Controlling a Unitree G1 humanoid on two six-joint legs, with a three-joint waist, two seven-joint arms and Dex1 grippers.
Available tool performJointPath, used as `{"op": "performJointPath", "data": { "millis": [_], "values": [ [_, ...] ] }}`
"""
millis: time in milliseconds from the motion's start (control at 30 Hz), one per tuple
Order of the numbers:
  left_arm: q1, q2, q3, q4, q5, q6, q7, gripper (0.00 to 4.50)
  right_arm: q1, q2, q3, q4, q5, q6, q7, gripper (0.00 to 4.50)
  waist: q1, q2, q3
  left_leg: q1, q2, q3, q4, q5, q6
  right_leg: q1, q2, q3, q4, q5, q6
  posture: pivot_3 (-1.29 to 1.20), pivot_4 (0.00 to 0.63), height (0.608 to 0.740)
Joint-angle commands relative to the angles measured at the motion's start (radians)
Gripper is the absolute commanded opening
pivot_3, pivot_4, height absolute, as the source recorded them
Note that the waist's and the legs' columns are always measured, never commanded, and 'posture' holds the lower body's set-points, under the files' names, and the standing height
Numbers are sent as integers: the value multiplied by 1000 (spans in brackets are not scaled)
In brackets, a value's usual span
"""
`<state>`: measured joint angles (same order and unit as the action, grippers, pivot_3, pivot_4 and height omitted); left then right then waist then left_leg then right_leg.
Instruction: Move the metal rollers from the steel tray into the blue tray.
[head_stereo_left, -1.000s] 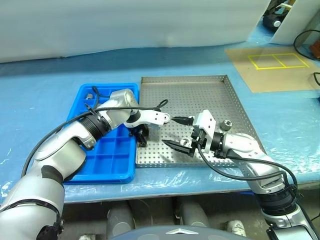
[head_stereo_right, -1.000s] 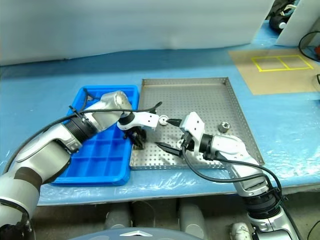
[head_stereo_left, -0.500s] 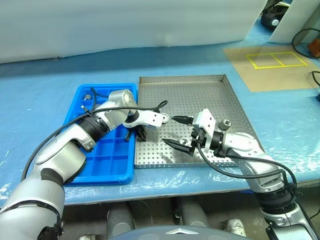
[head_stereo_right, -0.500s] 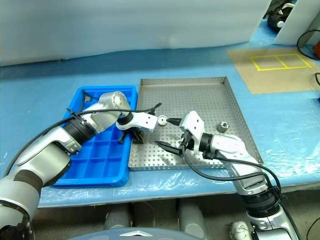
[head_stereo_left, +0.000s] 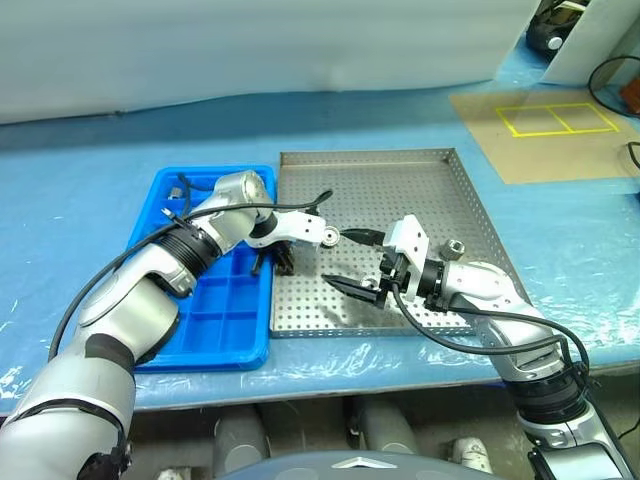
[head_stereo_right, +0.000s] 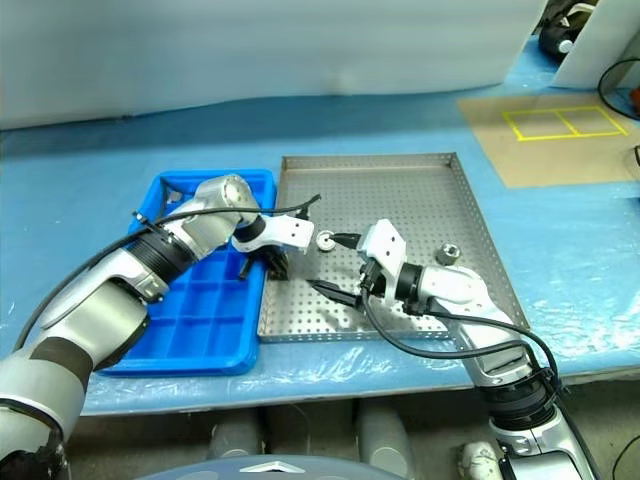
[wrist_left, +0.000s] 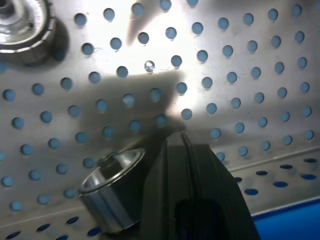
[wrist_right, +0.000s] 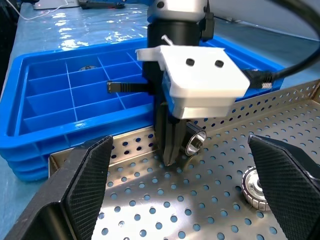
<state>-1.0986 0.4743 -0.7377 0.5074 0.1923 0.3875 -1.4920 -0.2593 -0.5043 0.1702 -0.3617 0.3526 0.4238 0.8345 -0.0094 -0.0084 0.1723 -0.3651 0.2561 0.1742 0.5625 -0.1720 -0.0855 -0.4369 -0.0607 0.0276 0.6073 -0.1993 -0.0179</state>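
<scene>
Left tool (wrist_right: 169, 145): shut beside a metal roller (wrist_right: 194, 142), low over the steel tray (head_stereo_left: 400, 180).
Right tool (head_stereo_left: 352, 262): released, hovering.
Risk: roller is pinched off-centre; slippage before the blue tray (head_stereo_left: 215, 315) is likely.

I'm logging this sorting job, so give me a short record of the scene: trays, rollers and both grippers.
metal tray: perforated, directly beside the blue tray
left gripper: shut, pointing down at the metal tray near the blue tray
roller: against the side of the left gripper's fingers, not between them
second roller: near the metal tray's right rim
right gripper: open, empty, over the metal tray
</scene>
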Motion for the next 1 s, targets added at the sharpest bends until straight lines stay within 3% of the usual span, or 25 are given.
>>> {"op": "performJointPath", "data": {
  "millis": [33,400,567,633,767,833,933,1000],
  "values": [
    [-56,-2,68,-21,-24,-3,-45,17,-24,-10,-22,-13,13,-11,12,4500,5,0,0,-2,0,0,0,0,0,-1,0,0,0,0,0,-292,150,740],
    [-91,20,115,25,-19,-98,-111,17,-56,-41,-31,25,16,-26,57,4500,9,0,0,-2,0,0,0,0,0,-1,0,0,0,0,0,-264,150,740],
    [-133,-21,153,148,23,-215,52,17,-69,-26,-15,44,9,-37,58,4500,16,0,0,-2,0,0,0,0,0,-1,0,0,0,1,0,-257,150,740],
    [-149,-47,192,186,-5,-316,78,17,-71,-19,-10,50,5,-40,56,4500,25,0,0,-2,0,0,0,0,0,-1,0,0,0,1,0,-256,150,740],
    [-155,16,164,249,-45,-823,-96,17,-68,-13,-5,48,2,-43,58,4500,29,0,0,-3,0,-1,0,0,1,-1,1,1,-1,1,0,-264,150,740],
    [-171,2,182,318,-73,-903,-120,17,-64,-14,-6,46,0,-45,58,4500,28,0,0,-3,0,-1,0,0,1,-2,1,1,-1,1,0,-271,150,740],
    [-224,-23,199,453,-40,-1052,-110,608,-58,-13,-8,44,-4,-48,52,4500,37,0,0,-2,0,-1,0,0,1,-1,1,0,0,1,1,-277,150,740],
    [-253,-36,198,528,9,-1156,-31,1248,-53,-12,-7,39,-6,-48,49,4500,40,0,0,-2,0,-1,2,0,1,-1,0,0,0,2,1,-279,150,740]
  ]
}}
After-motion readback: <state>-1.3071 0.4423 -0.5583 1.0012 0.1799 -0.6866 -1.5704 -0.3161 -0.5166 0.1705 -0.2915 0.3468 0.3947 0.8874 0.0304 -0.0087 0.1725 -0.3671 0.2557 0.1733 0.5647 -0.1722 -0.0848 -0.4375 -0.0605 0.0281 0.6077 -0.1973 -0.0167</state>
